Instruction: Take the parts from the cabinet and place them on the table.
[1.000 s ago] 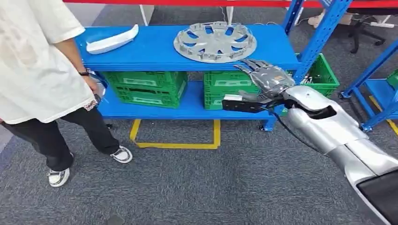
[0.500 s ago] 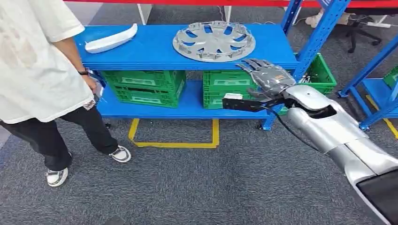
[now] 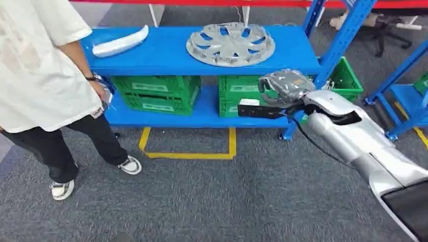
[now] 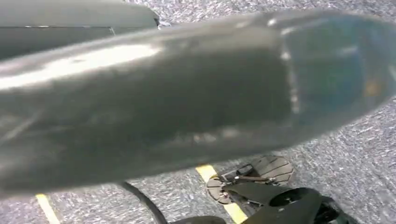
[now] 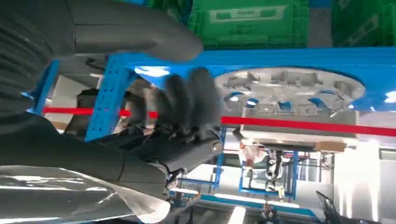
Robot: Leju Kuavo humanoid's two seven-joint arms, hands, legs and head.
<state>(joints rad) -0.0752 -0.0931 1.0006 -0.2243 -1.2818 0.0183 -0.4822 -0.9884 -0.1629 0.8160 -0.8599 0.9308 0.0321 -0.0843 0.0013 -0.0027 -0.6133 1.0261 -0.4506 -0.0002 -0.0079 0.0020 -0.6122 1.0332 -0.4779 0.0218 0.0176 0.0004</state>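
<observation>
Wheel cover [image 3: 230, 44] near shelf [image 3: 166, 63] front edge, right hand [image 3: 285, 85] just below.

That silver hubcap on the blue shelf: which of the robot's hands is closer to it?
The right. The right hand hangs just off the front edge of the shelf beside the hubcap, not touching it. The left hand's place cannot be told; its wrist camera looks at the carpet.

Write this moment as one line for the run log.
right robot hand: curled, holding nothing, near shelf edge | hubcap: on shelf, untouched | white trim: on shelf | person: at left
</observation>
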